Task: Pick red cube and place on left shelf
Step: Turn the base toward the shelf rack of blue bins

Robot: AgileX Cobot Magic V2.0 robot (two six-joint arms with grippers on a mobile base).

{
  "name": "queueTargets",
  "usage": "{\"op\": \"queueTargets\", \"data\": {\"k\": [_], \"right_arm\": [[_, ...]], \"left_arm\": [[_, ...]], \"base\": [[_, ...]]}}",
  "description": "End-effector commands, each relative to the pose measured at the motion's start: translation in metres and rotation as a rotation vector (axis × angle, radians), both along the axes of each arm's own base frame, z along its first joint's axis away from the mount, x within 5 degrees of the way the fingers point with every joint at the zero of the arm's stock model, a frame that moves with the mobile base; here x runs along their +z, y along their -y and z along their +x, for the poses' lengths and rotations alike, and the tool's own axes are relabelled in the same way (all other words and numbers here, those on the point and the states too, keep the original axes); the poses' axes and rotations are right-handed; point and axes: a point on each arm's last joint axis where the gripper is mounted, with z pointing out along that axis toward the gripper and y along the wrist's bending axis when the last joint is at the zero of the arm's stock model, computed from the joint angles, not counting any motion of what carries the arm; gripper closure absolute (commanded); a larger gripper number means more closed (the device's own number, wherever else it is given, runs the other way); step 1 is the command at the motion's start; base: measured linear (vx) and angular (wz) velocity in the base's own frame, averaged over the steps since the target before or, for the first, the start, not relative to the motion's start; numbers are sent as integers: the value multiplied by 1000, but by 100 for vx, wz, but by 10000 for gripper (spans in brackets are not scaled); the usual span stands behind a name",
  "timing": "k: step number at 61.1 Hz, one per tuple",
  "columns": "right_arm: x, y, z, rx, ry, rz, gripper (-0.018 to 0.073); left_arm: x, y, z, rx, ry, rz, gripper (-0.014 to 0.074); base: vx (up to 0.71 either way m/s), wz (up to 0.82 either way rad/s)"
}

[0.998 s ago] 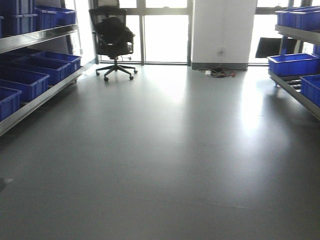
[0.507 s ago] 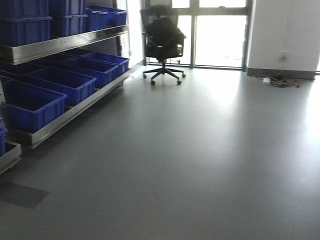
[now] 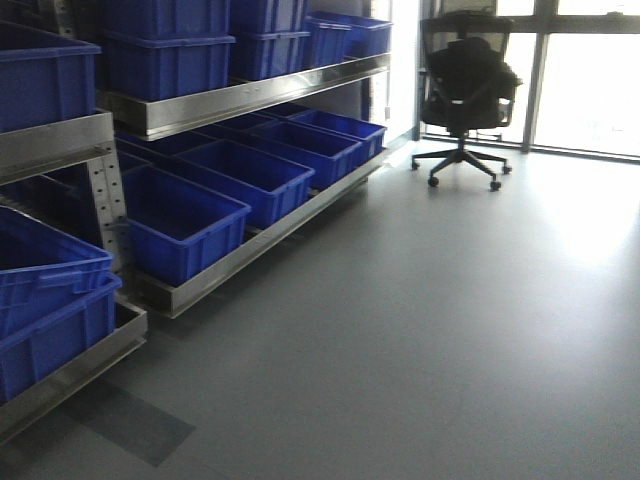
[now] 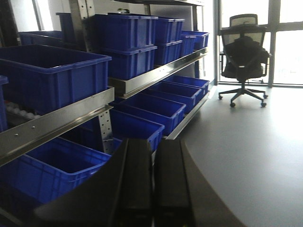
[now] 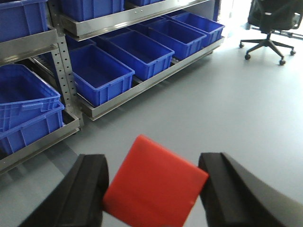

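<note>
At the far left of the front view, the left shelf [image 3: 250,100] runs from the near corner back toward the windows [image 3: 590,90]. It is brushed steel, in tiers with flat front rails, carried on a perforated upright [image 3: 105,205]. Blue crates [image 3: 185,215] fill both visible tiers. On the upper tier they are stacked. On the lower tier they sit open in a single row. The two crates nearest the camera, at lower left, are nested, with the upper one tilted. To the right of the rack lies bare grey floor [image 3: 450,330]. A black office chair [image 3: 465,85] stands at the far right, in front of the glass and well apart from the rack.

Left wrist view: the left gripper [image 4: 154,144] has its two black fingers lying side by side with only a thin slit between them. Nothing is held. The rack and its crates are to its left.

Right wrist view: the right gripper [image 5: 154,163] is clamped on the red cube [image 5: 154,187]. The cube sits tilted between the two black fingers [image 5: 87,189], touching both. It is held above the floor and is not on the shelf. The rack lies at upper left of the cube, apart from it.
</note>
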Motion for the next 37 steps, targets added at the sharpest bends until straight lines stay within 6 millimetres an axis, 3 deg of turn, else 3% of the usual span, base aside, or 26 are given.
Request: {"op": "queueTargets", "data": {"k": [1,37], "right_arm": [[17,0,0,5,110,8,502],[17,0,0,5,110,8,502]], "left_arm": [[0,0,1,3,52,-8,491],[0,0,1,3,52,-8,491]], "base": [[45,52],[38,64]]}}
